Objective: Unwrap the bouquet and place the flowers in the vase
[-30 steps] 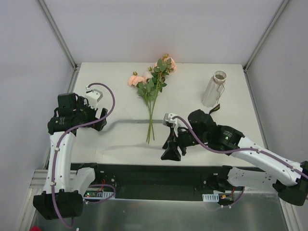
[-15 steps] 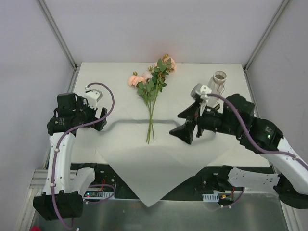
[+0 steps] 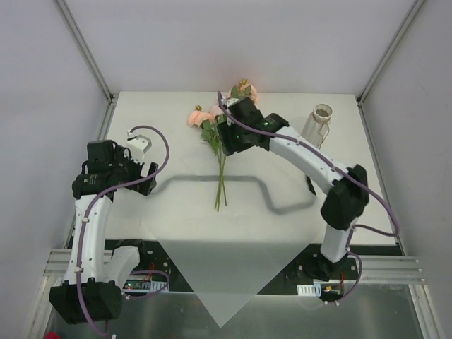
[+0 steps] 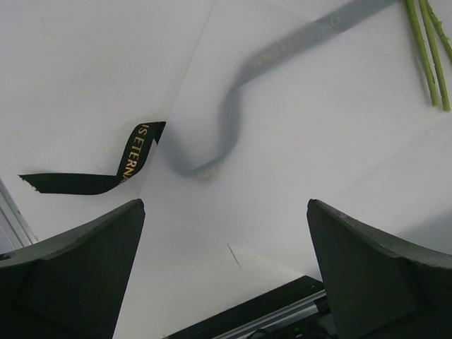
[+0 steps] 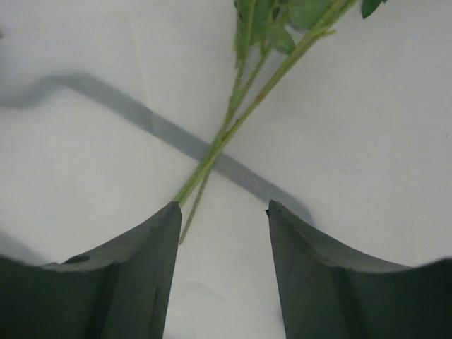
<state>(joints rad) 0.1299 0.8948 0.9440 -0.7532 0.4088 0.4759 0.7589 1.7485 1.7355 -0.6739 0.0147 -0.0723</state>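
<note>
Nearest you, one white paper sheet [image 3: 212,268] lies flat, one corner hanging off the table [image 3: 155,113] edge. Your left gripper [image 4: 224,206] is spread wide and empty above the sheet's left edge. Its wrist view shows the single dark ribbon [image 4: 134,152], gold-lettered, emerging from under the paper; overhead you get a grey band and a dark end near the vase. Your right gripper [image 5: 221,209] has its jaws apart above the stems [image 5: 233,127], pinching nothing. The flowers [image 3: 212,131] lie mid-table on the paper, two pink clusters. One vase [image 3: 314,131] stands far right.
</note>
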